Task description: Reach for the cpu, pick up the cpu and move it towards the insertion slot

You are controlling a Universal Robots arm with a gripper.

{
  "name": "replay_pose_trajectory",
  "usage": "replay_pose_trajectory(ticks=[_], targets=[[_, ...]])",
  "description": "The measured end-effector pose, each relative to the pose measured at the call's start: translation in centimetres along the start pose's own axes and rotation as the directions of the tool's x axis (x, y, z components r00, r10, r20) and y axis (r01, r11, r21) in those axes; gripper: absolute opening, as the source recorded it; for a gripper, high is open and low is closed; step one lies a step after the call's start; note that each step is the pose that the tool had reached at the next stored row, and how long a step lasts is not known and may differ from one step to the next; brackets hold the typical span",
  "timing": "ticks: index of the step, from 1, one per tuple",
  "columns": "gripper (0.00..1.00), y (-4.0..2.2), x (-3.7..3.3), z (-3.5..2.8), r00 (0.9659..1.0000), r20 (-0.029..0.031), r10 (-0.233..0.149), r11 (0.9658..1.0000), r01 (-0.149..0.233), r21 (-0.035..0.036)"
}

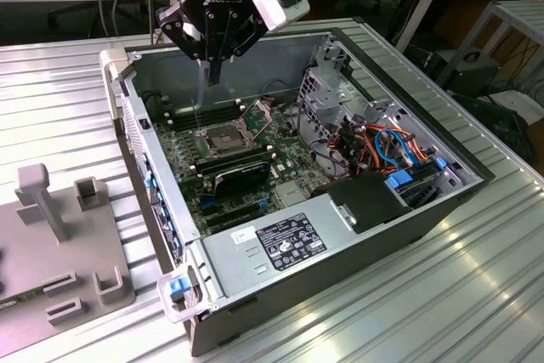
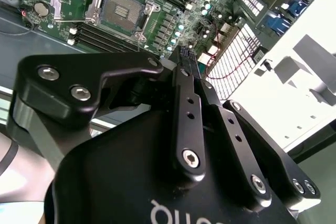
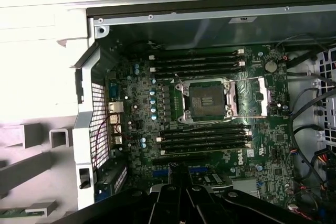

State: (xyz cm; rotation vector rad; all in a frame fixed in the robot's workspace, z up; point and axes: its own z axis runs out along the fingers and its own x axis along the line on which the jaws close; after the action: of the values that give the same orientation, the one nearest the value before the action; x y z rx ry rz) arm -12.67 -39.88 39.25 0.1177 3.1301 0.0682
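My gripper (image 1: 212,76) hangs over the open computer case (image 1: 384,234), near its far wall. It is above and slightly behind the insertion slot (image 1: 219,138). The fingers (image 2: 187,98) lie together and I see nothing between them, so the gripper is shut. The insertion slot (image 3: 206,100) is a square socket with a silvery frame and a dark centre, and its hinged metal plate (image 3: 252,95) is swung open beside it. The second wrist view looks past the gripper (image 2: 188,59) to the same socket (image 2: 122,10). The cpu is out of view.
Long black memory slots (image 3: 199,61) flank the socket on two sides. A black card (image 1: 242,174) stands in front of it, then the power supply (image 1: 280,240). A drive cage (image 1: 327,91) and cables (image 1: 387,146) sit at the exterior view's right. A grey fixture (image 1: 59,244) is at its left.
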Motion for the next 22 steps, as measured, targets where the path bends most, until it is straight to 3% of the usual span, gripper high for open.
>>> replay_pose_trajectory(ticks=[22], targets=[[0.11, -0.01, 0.05, 0.02, 0.9999, -0.0123, 0.001, 1.0, -0.001, 0.0009]])
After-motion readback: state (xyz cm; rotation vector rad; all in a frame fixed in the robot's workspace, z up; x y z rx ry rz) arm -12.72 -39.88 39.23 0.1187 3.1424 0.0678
